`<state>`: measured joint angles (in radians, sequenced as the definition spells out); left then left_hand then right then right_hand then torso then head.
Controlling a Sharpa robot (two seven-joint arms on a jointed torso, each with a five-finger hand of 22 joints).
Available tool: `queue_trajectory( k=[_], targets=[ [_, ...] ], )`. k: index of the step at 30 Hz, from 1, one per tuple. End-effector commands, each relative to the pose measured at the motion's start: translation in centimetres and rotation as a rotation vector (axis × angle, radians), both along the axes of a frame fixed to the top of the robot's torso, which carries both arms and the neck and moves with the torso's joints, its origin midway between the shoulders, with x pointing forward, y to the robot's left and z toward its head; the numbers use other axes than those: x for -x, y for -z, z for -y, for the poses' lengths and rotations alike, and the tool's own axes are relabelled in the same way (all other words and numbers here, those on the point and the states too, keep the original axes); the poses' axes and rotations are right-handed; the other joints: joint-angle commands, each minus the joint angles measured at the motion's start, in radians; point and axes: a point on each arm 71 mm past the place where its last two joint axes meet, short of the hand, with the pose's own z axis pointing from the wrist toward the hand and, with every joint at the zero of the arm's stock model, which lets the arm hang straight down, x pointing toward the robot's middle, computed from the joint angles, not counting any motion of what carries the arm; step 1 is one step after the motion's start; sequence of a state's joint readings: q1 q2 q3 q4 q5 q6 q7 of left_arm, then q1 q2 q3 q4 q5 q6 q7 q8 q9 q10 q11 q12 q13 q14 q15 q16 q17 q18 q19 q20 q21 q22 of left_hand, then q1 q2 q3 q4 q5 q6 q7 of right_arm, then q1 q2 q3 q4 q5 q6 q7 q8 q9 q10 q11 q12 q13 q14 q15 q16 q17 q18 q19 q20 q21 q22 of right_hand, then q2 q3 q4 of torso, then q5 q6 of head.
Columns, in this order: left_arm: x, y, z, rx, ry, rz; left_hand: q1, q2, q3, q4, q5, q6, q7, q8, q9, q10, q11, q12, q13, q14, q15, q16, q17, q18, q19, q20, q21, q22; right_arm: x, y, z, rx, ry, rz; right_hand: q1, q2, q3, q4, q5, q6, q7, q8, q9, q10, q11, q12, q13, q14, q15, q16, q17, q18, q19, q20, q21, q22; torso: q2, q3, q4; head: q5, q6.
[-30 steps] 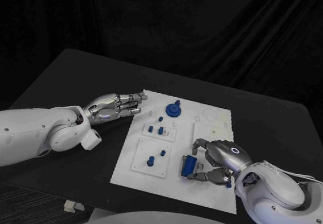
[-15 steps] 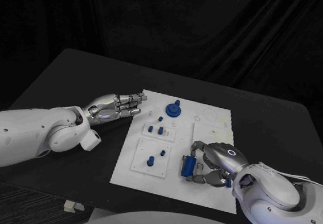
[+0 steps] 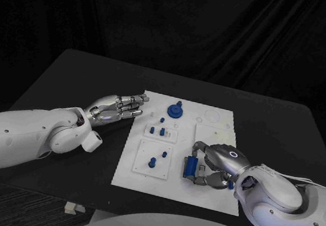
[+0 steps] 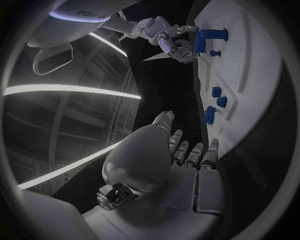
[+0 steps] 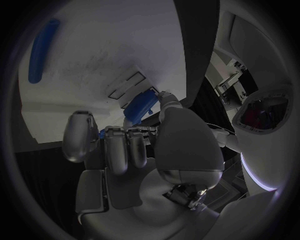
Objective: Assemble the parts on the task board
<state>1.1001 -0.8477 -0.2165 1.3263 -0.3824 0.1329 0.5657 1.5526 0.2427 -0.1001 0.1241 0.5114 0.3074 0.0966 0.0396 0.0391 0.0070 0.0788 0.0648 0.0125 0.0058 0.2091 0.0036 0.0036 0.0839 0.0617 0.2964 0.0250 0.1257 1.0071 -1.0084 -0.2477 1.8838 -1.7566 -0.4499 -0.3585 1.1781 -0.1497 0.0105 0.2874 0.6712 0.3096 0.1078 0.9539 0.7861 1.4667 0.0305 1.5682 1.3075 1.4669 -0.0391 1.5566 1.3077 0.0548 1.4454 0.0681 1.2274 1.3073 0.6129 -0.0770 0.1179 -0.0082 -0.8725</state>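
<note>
The white task board (image 3: 163, 186) lies in the middle of the black table. My right hand (image 3: 215, 165) hovers over its near right part and grips a blue block-like part (image 3: 192, 166) between thumb and fingers; the right wrist view shows that part (image 5: 141, 107) held just above the board (image 5: 106, 45). My left hand (image 3: 119, 107) hovers at the board's far left edge with its fingers stretched out, holding nothing. A round blue part (image 3: 176, 111) stands at the far end. Small blue pegs (image 3: 156, 130) and another blue piece (image 3: 152, 161) sit in the left column.
A long blue piece (image 5: 40, 50) lies on the board under my right wrist. From the left wrist, my left hand (image 4: 170, 156) is beside the board's edge (image 4: 250, 80), with the right hand (image 4: 164, 35) and its part (image 4: 210, 35) farther along. Black table surrounds the board.
My right hand has shifted slightly left and toward me with the blue part still in its grip. The left hand has stayed put.
</note>
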Motion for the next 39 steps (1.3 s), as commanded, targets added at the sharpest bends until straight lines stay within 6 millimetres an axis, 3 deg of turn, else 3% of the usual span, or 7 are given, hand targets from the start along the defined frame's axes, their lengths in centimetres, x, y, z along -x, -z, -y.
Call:
queue_trajectory(
  k=[1, 4, 8, 14, 30, 35, 39],
  targets=[
    [0.09, -0.02, 0.2, 0.018, 0.01, -0.004, 0.005, 0.008, 0.005, -0.001, 0.003, 0.002, 0.007, 0.002, 0.001, -0.002, 0.001, -0.002, 0.001, 0.001, 0.006, -0.001, -0.001, -0.019, 0.01, 0.0, 0.004, 0.001, 0.03, -0.03, 0.11, -0.007, 0.002, 0.015, -0.014, 0.023, 0.023, 0.003, 0.112, 0.018, -0.005, 0.01, -0.011, 0.104, -0.007, 0.003, 0.263, 0.094, -0.004, -0.003, 0.219, 0.02, -0.004, -0.004, -0.005, 0.164, 0.0, -0.0003, 0.0, 0.002, 0.0],
    [0.09, 0.0, 0.21, 0.017, 0.011, -0.006, 0.004, 0.009, 0.006, -0.002, 0.003, 0.002, 0.007, 0.002, 0.001, -0.002, 0.002, -0.001, 0.001, 0.001, 0.007, -0.001, -0.001, -0.019, 0.01, 0.0, 0.004, 0.001, 0.1, -0.11, 0.1, -0.015, -0.003, 0.017, -0.04, 0.028, 0.057, 0.004, 0.259, 0.024, -0.005, 0.002, -0.038, 0.104, -0.01, 0.003, 0.263, 0.094, -0.007, -0.003, 0.22, 0.02, -0.005, -0.006, -0.007, 0.164, 0.0, -0.0003, -0.0006, 0.003, 0.0],
    [0.07, 0.03, 0.16, 0.016, 0.01, -0.007, 0.004, 0.009, 0.007, -0.002, 0.002, 0.001, 0.008, 0.001, 0.001, -0.002, 0.004, 0.0, 0.001, 0.002, 0.008, -0.001, -0.001, -0.019, 0.01, 0.0, 0.004, 0.001, 0.2, -0.17, 0.07, -0.02, -0.014, 0.018, -0.071, 0.025, 0.105, 0.004, 0.37, 0.024, -0.004, -0.009, -0.069, 0.104, -0.012, 0.003, 0.263, 0.094, -0.009, -0.003, 0.221, 0.021, -0.005, -0.008, -0.008, 0.164, 0.001, -0.0005, 0.0006, 0.001, 0.0],
    [0.06, 0.08, 0.12, 0.014, 0.01, -0.009, 0.004, 0.009, 0.007, -0.002, 0.002, 0.001, 0.008, 0.001, 0.001, -0.002, 0.004, 0.0, 0.001, 0.002, 0.008, -0.001, -0.001, -0.019, 0.01, 0.0, 0.004, 0.001, 0.32, -0.16, 0.07, -0.014, -0.023, 0.01, -0.098, 0.007, 0.163, 0.004, 0.455, 0.016, -0.002, -0.026, -0.103, 0.104, -0.016, 0.003, 0.263, 0.095, -0.012, -0.001, 0.225, 0.02, -0.006, -0.01, -0.008, 0.164, 0.001, 0.0003, -0.0006, 0.002, 0.0],
    [0.08, 0.25, 0.09, 0.011, 0.011, -0.015, 0.004, 0.009, 0.007, -0.002, 0.002, 0.001, 0.008, 0.001, 0.001, -0.001, 0.005, 0.0, 0.001, 0.002, 0.008, -0.001, -0.001, -0.019, 0.01, 0.0, 0.004, 0.001, 0.58, 0.1, -0.05, 0.026, -0.034, -0.028, -0.108, -0.018, 0.203, 0.002, 0.423, -0.028, 0.008, -0.079, -0.17, 0.104, -0.01, 0.003, 0.263, 0.095, -0.007, -0.001, 0.226, 0.021, -0.008, -0.008, -0.012, 0.163, 0.0, 0.0007, -0.0011, 0.003, 0.0],
    [0.09, 0.3, 0.04, 0.009, 0.012, -0.019, 0.003, 0.01, 0.008, -0.002, 0.001, 0.002, 0.009, 0.001, 0.001, -0.001, 0.006, 0.0, 0.001, 0.002, 0.008, -0.001, -0.001, -0.019, 0.01, 0.0, 0.004, 0.0, 0.52, 0.24, 0.03, 0.039, -0.027, -0.036, -0.106, -0.022, 0.206, 0.001, 0.361, -0.064, 0.018, -0.122, -0.228, 0.104, -0.003, 0.003, 0.263, 0.094, -0.002, -0.002, 0.224, 0.021, -0.01, -0.003, -0.016, 0.162, 0.001, 0.0, -0.0013, 0.003, 0.0],
    [0.1, 0.32, 0.07, 0.008, 0.013, -0.022, 0.002, 0.01, 0.008, -0.002, 0.001, 0.002, 0.009, 0.001, 0.001, -0.001, 0.007, 0.0, 0.001, 0.001, 0.008, -0.001, -0.001, -0.019, 0.01, 0.0, 0.004, 0.0, 0.48, 0.37, 0.12, 0.053, -0.019, -0.044, -0.106, -0.017, 0.189, 0.001, 0.257, -0.071, 0.026, -0.136, -0.271, 0.104, 0.005, 0.003, 0.263, 0.093, 0.006, -0.004, 0.219, 0.023, -0.013, 0.003, -0.024, 0.16, 0.001, -0.0003, -0.0001, 0.003, 0.0]
  ],
)
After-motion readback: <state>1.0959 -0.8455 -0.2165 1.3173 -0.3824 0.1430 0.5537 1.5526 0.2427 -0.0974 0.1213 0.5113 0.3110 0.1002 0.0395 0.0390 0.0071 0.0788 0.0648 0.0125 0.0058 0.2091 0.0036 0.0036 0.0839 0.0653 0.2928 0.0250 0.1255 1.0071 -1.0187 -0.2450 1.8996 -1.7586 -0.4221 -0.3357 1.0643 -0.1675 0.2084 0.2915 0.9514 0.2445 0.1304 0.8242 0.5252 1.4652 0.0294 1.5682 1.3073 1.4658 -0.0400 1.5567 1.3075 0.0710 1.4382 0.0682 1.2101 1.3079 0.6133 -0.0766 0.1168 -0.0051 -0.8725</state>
